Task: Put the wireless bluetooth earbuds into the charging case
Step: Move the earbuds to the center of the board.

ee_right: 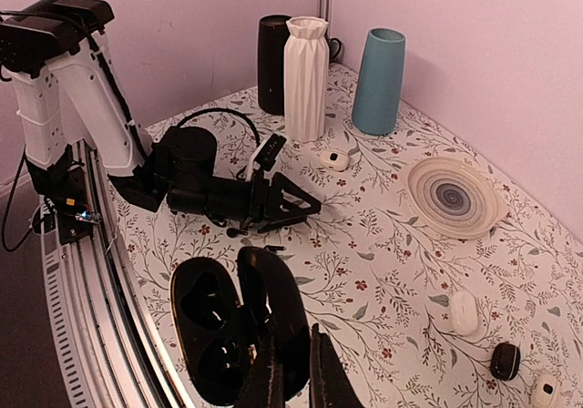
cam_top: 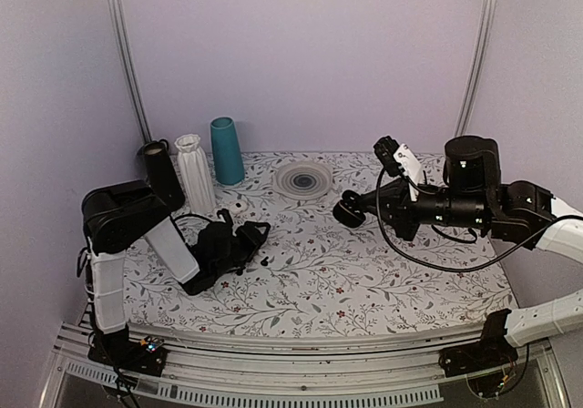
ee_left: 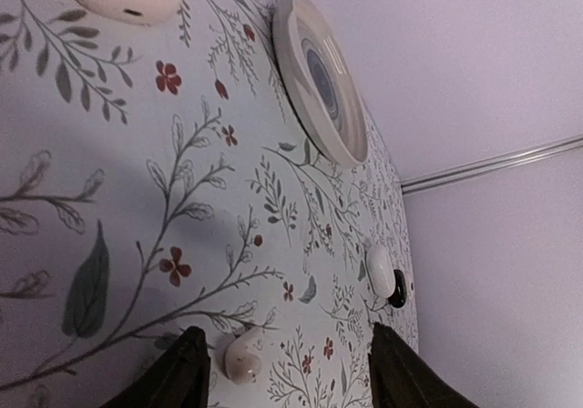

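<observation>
Right fingers (ee_right: 325, 381) clamp open case (ee_right: 214, 335) aloft over right side of table (cam_top: 428, 285), hollows up for loading; left fingers (ee_left: 187, 372) half-spread, empty, low beside earbuds (ee_right: 239, 232) just left of table's middle.

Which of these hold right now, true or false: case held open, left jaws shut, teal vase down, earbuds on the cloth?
1. The right gripper holds the charging case with its lid open. True.
2. The left gripper is shut. False: its fingers stand apart over the cloth.
3. The teal vase lies on its side. False: it stands upright beside the white vase.
4. The earbuds lie on the cloth near the left gripper. True: two small dark specks show there.
</observation>
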Tool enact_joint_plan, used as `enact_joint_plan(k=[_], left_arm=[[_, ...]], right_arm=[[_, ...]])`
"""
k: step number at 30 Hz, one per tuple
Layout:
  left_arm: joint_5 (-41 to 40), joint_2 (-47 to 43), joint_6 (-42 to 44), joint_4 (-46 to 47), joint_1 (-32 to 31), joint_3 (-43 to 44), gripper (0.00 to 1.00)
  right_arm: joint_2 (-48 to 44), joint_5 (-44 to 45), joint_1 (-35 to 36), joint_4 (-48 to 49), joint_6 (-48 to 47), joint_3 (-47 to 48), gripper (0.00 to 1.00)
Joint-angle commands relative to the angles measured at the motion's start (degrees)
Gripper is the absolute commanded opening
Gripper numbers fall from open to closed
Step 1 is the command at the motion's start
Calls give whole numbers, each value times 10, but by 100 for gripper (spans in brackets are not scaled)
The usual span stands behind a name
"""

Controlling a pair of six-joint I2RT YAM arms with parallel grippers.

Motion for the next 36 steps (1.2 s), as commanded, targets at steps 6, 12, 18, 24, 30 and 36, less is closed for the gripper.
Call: enact_joint_plan(k=[6, 12, 18, 24, 30, 36], left_arm=[[-31, 63, -8, -66, -71, 108, 61], [-19, 62, 20, -85, -78, 157, 61], [-34, -58, 55, -102, -55, 72, 62], [-46, -177, 49, -89, -23, -85, 62], [-52, -166, -1, -4, -20, -180, 62], [-39, -88, -36, 81, -43, -159, 62]], right_arm=[[-32, -10, -3, -5, 19, -15, 3], [-57, -7, -3, -23, 43, -20, 3], [-60, -10, -2, -15, 49, -28, 3], [-48, -27, -2, 11, 55, -37, 3], [-27, -44, -2, 24, 56, -32, 3], [-10, -55, 1, 18, 60, -18, 3]])
